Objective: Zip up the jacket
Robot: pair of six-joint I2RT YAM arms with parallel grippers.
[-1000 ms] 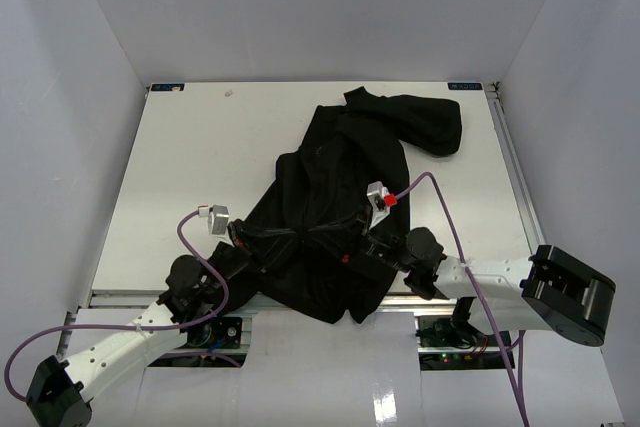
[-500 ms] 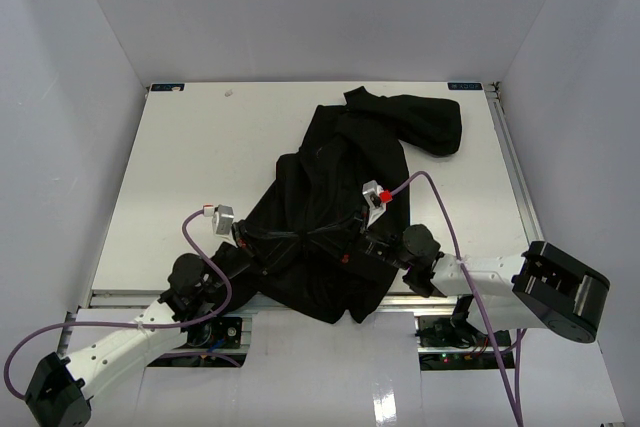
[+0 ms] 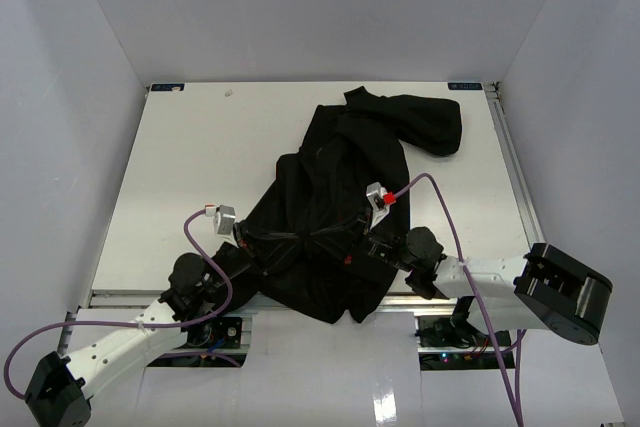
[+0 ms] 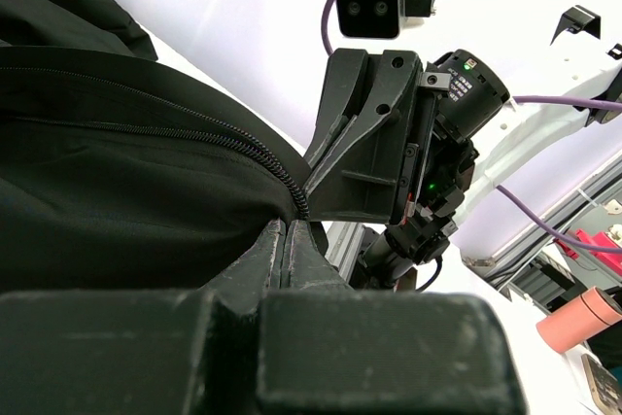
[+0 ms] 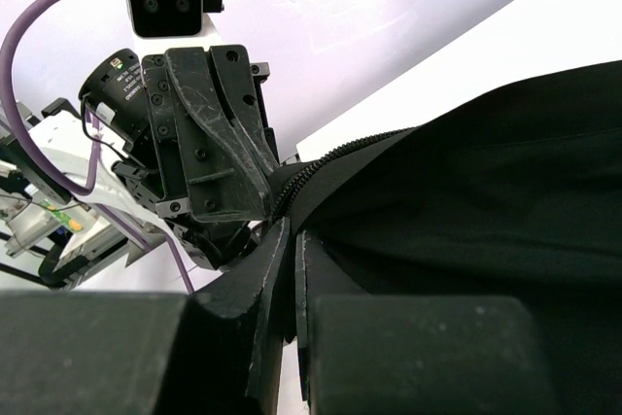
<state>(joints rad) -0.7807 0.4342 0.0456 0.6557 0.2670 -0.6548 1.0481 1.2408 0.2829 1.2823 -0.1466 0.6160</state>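
Note:
The black jacket [image 3: 340, 197] lies crumpled across the middle of the white table, one sleeve bunched at the far right and its hem hanging over the near edge. My left gripper [image 3: 290, 237] is shut on the jacket's edge right beside the zipper teeth [image 4: 243, 143]; its fingertips [image 4: 290, 230] pinch the fabric. My right gripper [image 3: 335, 237] faces it from the other side, close by, and is also shut on the jacket [image 5: 466, 201] at its zipper edge [image 5: 330, 157]. The two grippers sit almost tip to tip. No zipper slider shows.
White walls enclose the table [image 3: 190, 157] on three sides. A metal rail [image 3: 420, 299] runs along the near edge. Purple cables [image 3: 440, 197] loop from both wrists. A pink cylinder [image 4: 583, 318] lies off the table near the bases.
The left wrist has stayed almost still. Both grips on the jacket hold as before.

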